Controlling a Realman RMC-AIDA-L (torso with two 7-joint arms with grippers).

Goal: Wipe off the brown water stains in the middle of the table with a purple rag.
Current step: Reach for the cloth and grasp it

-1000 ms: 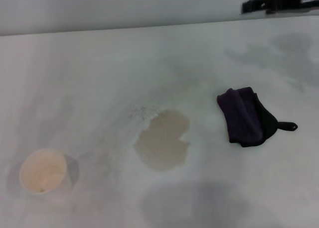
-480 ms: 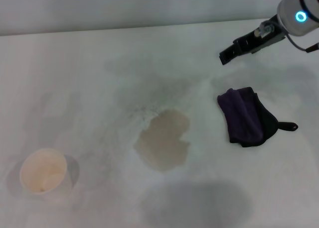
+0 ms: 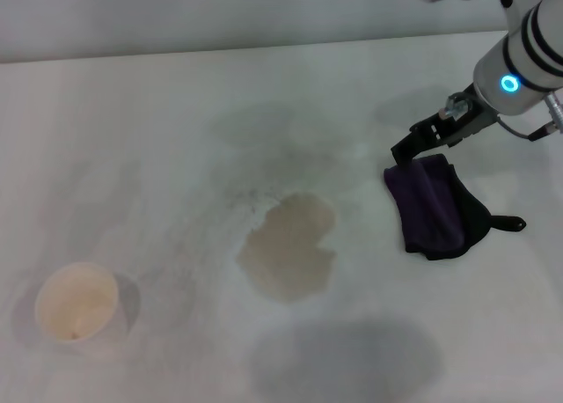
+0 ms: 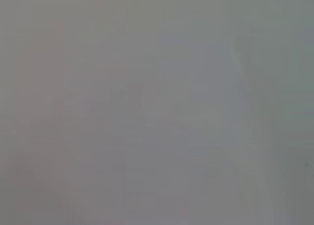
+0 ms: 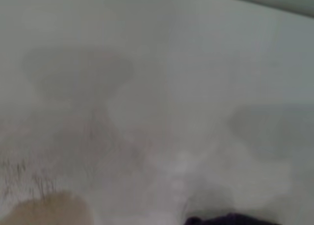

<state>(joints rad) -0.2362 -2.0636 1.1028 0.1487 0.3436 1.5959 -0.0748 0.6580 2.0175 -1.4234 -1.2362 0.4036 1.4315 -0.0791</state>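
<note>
One table [image 3: 158,113], white and wide. On it lies one brown stain [image 3: 288,246], a single blotchy patch rather than several. One purple rag [image 3: 433,205], folded, with one small black loop at its edge. One paper cup [image 3: 76,301]. One robot arm [image 3: 519,69] is in sight, the right, carrying one gripper [image 3: 406,151]; its fingers seem to number two, though they merge into one dark shape from the head view. One blue ring light glows on that arm. The left wrist view shows nothing countable.

White cylindrical right arm [image 3: 528,55] with black bands, glowing blue ring light, thin grey cable, black tool [image 3: 406,150]
</note>
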